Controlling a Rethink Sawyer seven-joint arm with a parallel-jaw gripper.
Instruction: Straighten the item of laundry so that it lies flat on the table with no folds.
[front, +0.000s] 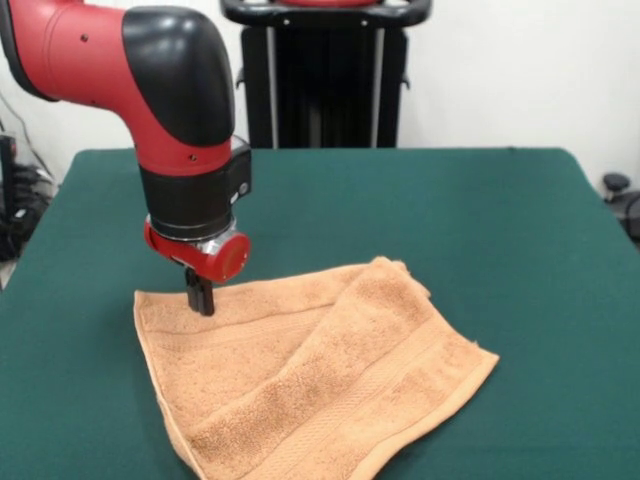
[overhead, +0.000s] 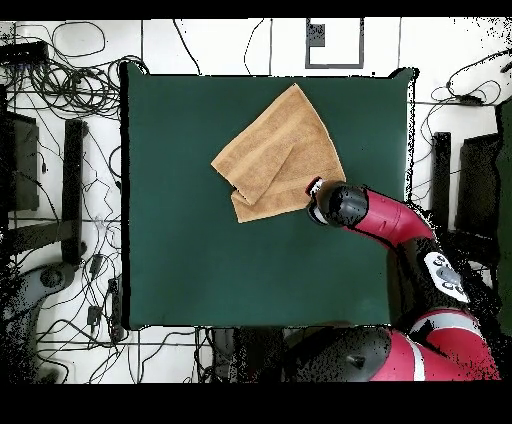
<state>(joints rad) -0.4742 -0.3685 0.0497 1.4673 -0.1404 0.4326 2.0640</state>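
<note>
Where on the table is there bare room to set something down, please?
The table is bare right of the towel in the front view, and along its far edge by the pedestal. It is crowded at the towel's far-left corner, where the end effector presses down.

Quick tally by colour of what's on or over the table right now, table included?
Orange-tan: 1, the towel, partly folded over itself
Dark green: 1, the table
Red and black: 1, the arm, its gripper down at the towel's corner
Total: 3
</note>
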